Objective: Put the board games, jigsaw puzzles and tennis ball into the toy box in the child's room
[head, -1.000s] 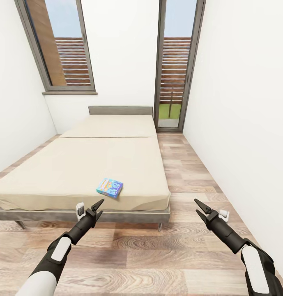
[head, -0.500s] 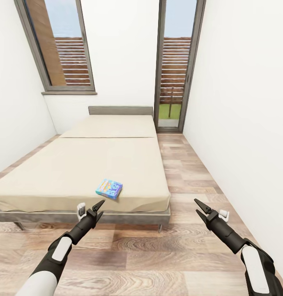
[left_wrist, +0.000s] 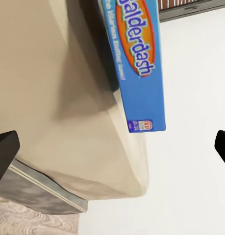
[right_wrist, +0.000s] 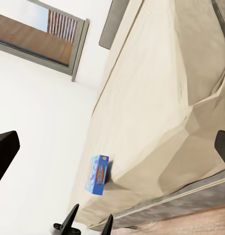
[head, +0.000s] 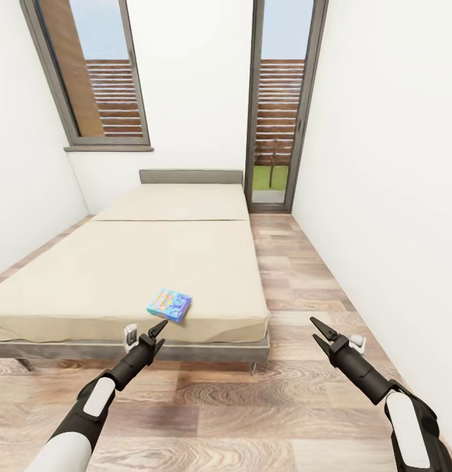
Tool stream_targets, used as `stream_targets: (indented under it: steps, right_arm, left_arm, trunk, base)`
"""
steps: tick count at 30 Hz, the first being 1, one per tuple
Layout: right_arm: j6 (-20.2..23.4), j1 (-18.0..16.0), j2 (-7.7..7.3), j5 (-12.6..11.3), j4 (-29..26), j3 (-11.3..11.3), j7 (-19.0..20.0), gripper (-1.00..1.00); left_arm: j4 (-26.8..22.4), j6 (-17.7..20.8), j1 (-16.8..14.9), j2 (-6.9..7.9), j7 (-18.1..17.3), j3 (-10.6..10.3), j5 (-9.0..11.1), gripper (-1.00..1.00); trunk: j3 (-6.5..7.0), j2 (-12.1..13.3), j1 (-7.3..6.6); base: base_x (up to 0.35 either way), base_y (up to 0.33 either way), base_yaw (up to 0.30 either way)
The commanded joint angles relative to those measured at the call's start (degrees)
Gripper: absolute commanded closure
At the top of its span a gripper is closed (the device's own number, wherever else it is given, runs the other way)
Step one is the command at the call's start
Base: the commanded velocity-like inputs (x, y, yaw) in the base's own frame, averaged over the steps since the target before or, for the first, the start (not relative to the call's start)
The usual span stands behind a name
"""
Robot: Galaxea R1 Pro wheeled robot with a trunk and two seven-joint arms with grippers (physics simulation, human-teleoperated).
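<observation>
Head view: board game (head: 168, 305) lies just beyond the empty, wide-open left end effector (head: 157, 332).

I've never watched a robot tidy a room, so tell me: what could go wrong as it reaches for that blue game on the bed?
The blue game box lies close to the foot edge of the bed, so a clumsy nudge might push it onto the floor. It also lies flat on soft bedding, so the open left claw may struggle to get a finger under it. The open right claw hangs near the white wall and could brush it if the robot turns.
</observation>
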Motion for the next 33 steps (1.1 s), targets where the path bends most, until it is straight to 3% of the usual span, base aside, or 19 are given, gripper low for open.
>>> stream_targets:
  steps: [1, 19, 33]
  right_arm:
    - [0.39, -0.05, 0.05, -0.07, 0.01, -0.15, 0.14, -1.0]
    - [0.42, -0.06, 0.05, -0.14, 0.0, -0.15, 0.14, -1.0]
    - [0.42, -0.03, 0.05, -0.12, -0.02, -0.15, 0.14, -1.0]
  left_arm:
    - [-0.01, 0.49, -0.04, -0.04, -0.1, 0.21, 0.15, -1.0]
    - [-0.01, 0.23, -0.05, -0.12, -0.13, 0.13, 0.15, -1.0]
    - [-0.01, 0.09, -0.06, -0.07, -0.15, 0.07, 0.17, -1.0]
  trunk:
    - [-0.05, -0.02, 0.0]
    - [-0.05, -0.02, 0.0]
    - [-0.05, -0.02, 0.0]
  base:
    - [0.149, -0.189, 0.0]
    - [0.032, -0.122, 0.0]
    - [0.004, -0.014, 0.0]
